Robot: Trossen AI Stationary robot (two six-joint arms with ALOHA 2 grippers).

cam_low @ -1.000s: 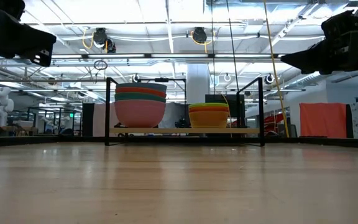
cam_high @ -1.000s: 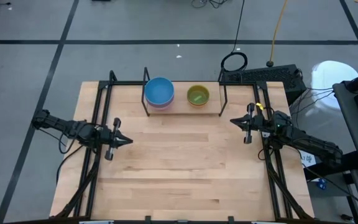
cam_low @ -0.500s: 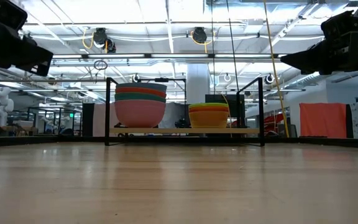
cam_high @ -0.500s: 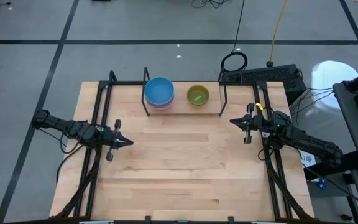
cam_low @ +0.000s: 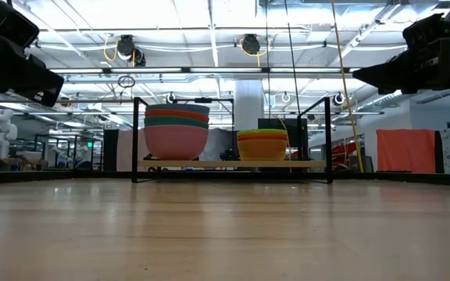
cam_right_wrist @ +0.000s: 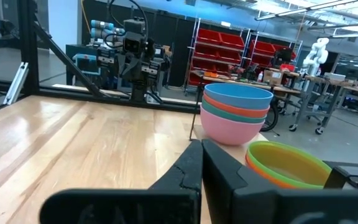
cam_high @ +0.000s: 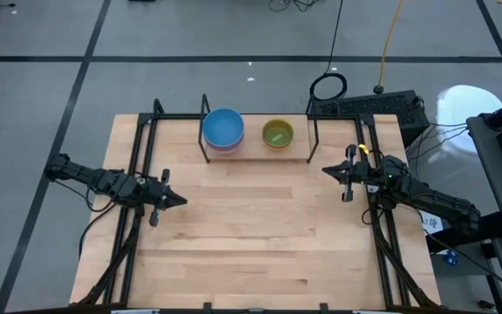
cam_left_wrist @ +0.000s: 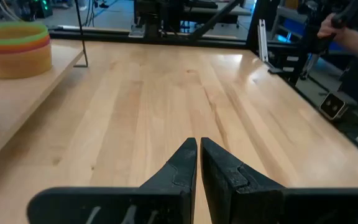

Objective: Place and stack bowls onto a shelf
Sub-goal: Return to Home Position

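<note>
The shelf (cam_high: 257, 150) stands at the table's far edge, a wooden plank (cam_low: 233, 165) in black rods. Two stacks of bowls rest on the plank. One has a blue bowl (cam_high: 223, 127) on top, then orange-red, teal and pink (cam_right_wrist: 232, 127). The other has a green bowl (cam_high: 277, 133) on top, over yellow and orange ones (cam_low: 262, 145). My left gripper (cam_high: 179, 200) hovers shut over the table's left part (cam_left_wrist: 198, 142). My right gripper (cam_high: 326, 170) hovers shut over the right part, near the shelf's right end (cam_right_wrist: 201, 144). Both hold nothing.
Bare tabletop (cam_high: 251, 227) spreads between the two arms and in front of the shelf. Black frame rails (cam_high: 133, 235) run along the table's left and right sides. A black box with cables (cam_high: 364, 106) sits beyond the far right corner. A person's arm (cam_left_wrist: 353, 31) shows past the table.
My left arm has sunk a little, as the low view shows, with its fingers still shut. The right arm and the bowls have stayed where they were.
</note>
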